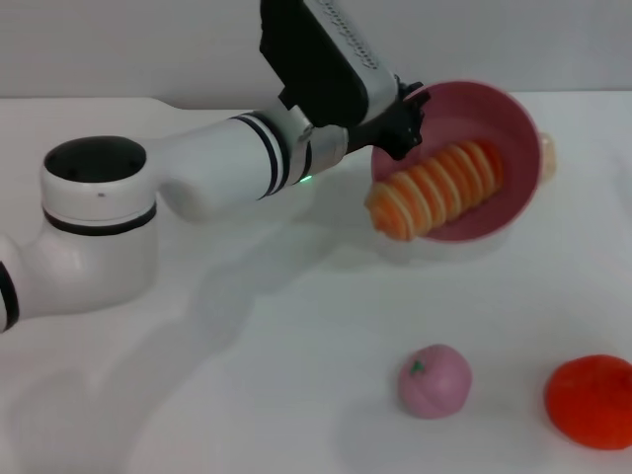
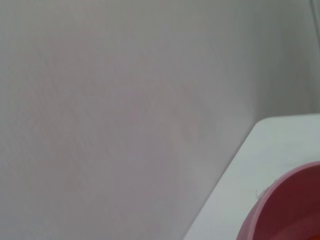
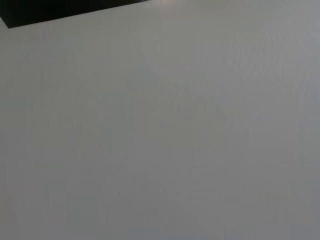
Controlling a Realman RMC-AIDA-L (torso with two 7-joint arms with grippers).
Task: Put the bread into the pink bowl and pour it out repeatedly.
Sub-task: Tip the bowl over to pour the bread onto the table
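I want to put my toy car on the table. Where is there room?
The widest bare patch of the table lies in front of the left arm, beside the pink peach ball. It is crowded where the left gripper tips the pink bowl with the bread, and by the orange fruit.

No readable text, label, brand, number or sign on any object in any view.

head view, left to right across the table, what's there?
Left arm → left gripper at the rim of the tipped pink bowl, bread sliding out → pink peach-like ball → orange fruit.
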